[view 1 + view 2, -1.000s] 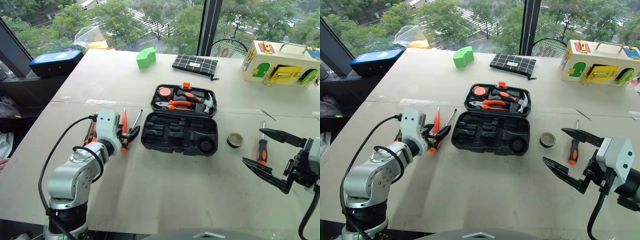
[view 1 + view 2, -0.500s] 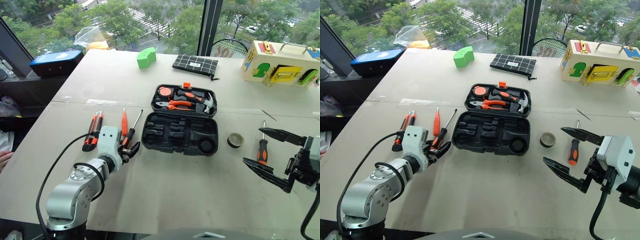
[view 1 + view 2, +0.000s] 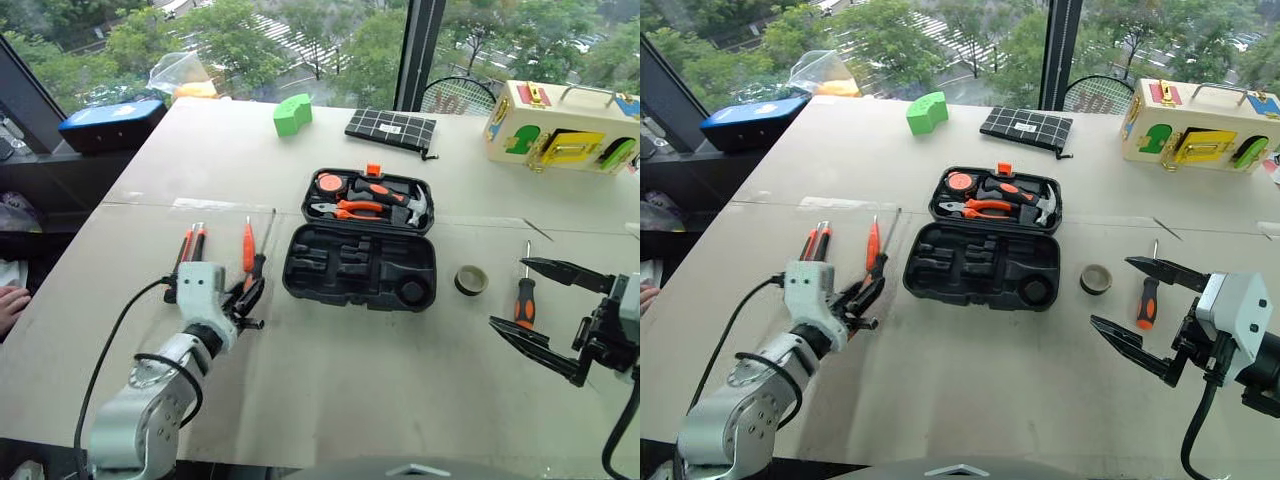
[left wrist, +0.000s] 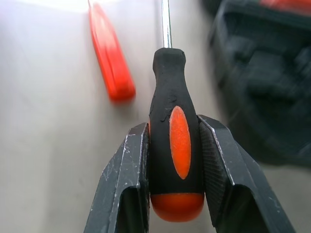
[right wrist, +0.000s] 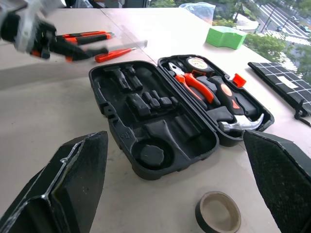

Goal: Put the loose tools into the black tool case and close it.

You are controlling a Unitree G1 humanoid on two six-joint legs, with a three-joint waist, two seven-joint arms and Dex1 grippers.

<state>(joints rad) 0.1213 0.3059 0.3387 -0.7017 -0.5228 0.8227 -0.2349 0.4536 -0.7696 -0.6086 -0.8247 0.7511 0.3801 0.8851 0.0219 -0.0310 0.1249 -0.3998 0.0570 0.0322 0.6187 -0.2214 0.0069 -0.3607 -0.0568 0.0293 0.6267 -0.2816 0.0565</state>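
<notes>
The black tool case (image 3: 330,268) lies open mid-table, its near half showing bare slots and its far half holding pliers, a hammer and a tape measure. My left gripper (image 3: 250,298) is shut on the handle of a black-and-orange screwdriver (image 4: 175,145), left of the case, with the shaft pointing away from me. Beside it on the table lie a small all-orange screwdriver (image 3: 248,247) and two flat orange-and-black tools (image 3: 188,245). Right of the case sit a dark round roll (image 3: 470,280) and another screwdriver (image 3: 524,295). Near these, my right gripper (image 3: 510,292) is open with nothing between its fingers.
At the table's far side are a green block (image 3: 292,113), a black gridded pouch (image 3: 390,128) and a colourful latch box (image 3: 560,125). A blue-lidded dark box (image 3: 112,120) sits off the far left corner. A person's hand (image 3: 10,300) shows at the left edge.
My left gripper has shut on the black-and-orange screwdriver's handle. The right gripper has stayed where it was, open.
</notes>
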